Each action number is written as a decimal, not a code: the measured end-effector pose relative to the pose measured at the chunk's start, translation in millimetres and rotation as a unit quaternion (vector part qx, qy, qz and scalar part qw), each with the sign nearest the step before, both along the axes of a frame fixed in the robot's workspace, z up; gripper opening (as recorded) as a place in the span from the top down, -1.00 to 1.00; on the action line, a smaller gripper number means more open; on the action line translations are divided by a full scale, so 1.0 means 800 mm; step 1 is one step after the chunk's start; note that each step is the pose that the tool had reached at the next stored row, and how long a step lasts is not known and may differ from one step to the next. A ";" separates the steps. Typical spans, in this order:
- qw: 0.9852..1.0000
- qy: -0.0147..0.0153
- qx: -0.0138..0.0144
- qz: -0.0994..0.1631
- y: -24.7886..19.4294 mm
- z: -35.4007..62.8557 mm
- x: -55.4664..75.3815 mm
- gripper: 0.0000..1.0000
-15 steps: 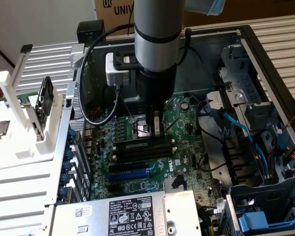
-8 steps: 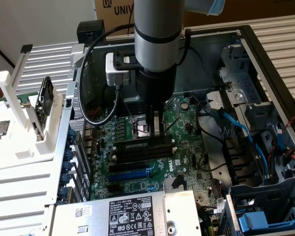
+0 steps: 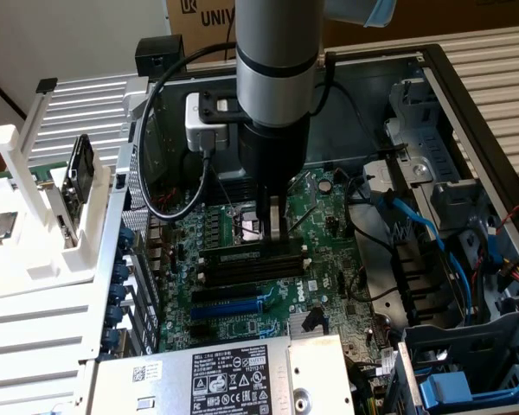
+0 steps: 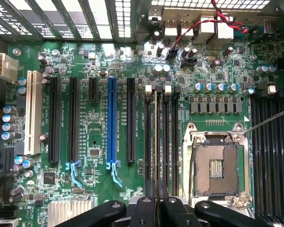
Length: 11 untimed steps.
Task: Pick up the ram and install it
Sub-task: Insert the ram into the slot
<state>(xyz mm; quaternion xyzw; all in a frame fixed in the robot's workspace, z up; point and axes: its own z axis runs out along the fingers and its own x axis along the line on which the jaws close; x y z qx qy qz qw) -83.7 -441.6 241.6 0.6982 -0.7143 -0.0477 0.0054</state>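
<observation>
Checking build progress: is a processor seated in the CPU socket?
No, the CPU socket shows its bare contact field, with no chip in it.

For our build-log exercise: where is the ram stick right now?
The ram stands edge-on in the gripper, over the black memory slots beside the CPU socket, mid-motherboard in the exterior view.

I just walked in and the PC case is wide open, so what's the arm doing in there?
The robot arm hangs inside the open computer case, with its gripper low over the motherboard. The gripper is shut on the ram, a thin stick held edge-on in line with the black memory slots beside the empty processor socket. I cannot tell whether the stick is fully seated in a slot.
</observation>
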 end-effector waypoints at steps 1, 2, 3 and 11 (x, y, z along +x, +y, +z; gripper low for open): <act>1.000 0.000 0.000 0.000 0.0000 0.000 0.000 0.76; 1.000 0.000 0.000 0.000 0.0000 0.000 0.000 0.76; 1.000 0.000 0.000 0.000 0.0000 0.000 -0.001 0.76; 1.000 0.000 0.000 0.001 -0.0020 -0.001 -0.001 0.76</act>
